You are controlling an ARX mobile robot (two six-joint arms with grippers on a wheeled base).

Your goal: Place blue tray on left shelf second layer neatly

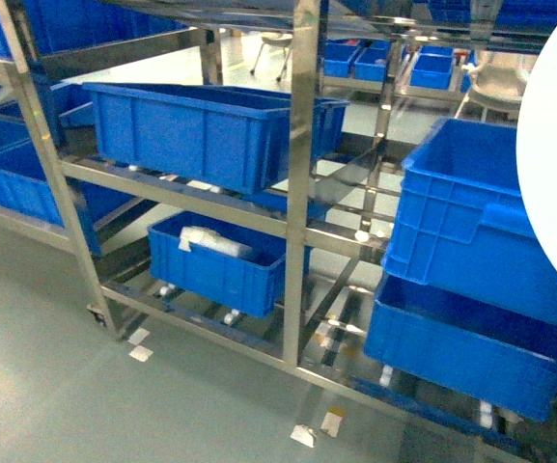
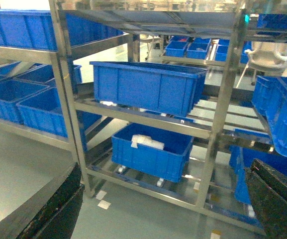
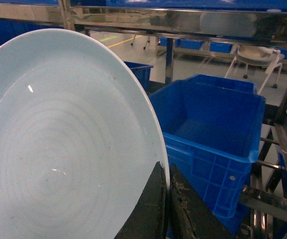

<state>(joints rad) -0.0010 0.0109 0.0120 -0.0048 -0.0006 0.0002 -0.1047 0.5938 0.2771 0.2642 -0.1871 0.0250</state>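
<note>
One rim-edge pinch carries the white plate [image 3: 58, 149]: right gripper [image 3: 167, 199] jaws are clamped across its rim. It looks light, stiff and glossy, likely to pivot. Left gripper [image 2: 158, 209] jaws stand wide, empty.

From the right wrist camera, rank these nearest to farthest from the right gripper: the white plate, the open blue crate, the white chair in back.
1. white plate, pinched at its rim by the right gripper, left.
2. open blue crate, just right.
3. white chair, far upper right.

This looks like a warehouse or factory storeroom. Shiny stainless-steel racks [image 1: 302, 183] fill the frame, their tiers loaded with deep-blue ribbed plastic crates [image 1: 196, 130]. More crates [image 1: 432, 68] line the upper right background, above a smooth grey-green industrial floor [image 1: 56, 386].
</note>
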